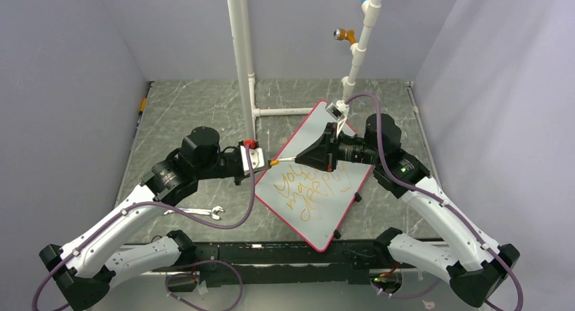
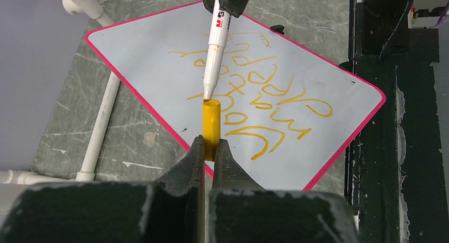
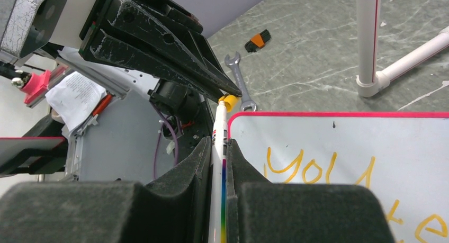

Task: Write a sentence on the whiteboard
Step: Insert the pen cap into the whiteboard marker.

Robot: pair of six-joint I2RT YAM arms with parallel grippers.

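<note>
Orange-yellow handwritten lettering crosses the red-rimmed whiteboard on the grey marbled surface. Left wrist: left jaws clamp a yellow cap, a white marker tip at its mouth. Right wrist: right jaws clamp that marker.

Whiteboard is presenting a smooth, faintly glossy face; wrench is showing bright metal; tabletop is appearing marbled, matt.

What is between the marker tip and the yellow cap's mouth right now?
Nothing visible. The marker, in the right end effector, has its tip at the open mouth of the yellow cap held by the left end effector, roughly in line, above the whiteboard.
</note>
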